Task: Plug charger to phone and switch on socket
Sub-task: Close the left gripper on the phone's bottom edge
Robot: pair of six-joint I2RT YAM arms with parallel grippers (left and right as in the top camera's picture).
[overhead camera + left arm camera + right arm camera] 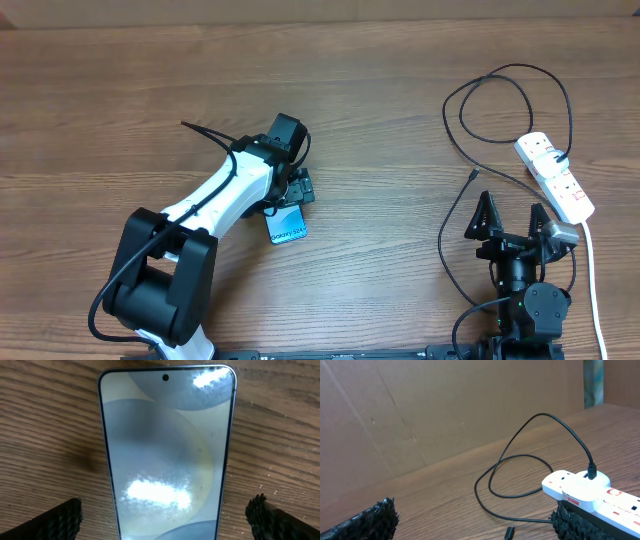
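The phone [288,228] lies flat on the wooden table, its light screen [167,450] facing up. My left gripper [297,188] hovers over it, open, with its fingers [55,522] on either side of the phone's edges and apart from them. The white socket [556,177] lies at the right. The charger's white plug [591,471] sits in the socket's far end. Its thin cable [500,75] loops across the table, and the connector tip [472,175] lies loose on the wood. My right gripper [512,216] stands open near the tip [509,532], holding nothing.
A thick white cord [595,285] runs from the socket [585,487] toward the table's front edge, beside the right arm. A brown cardboard wall [420,410] stands behind the table. Bare wood lies between the two arms.
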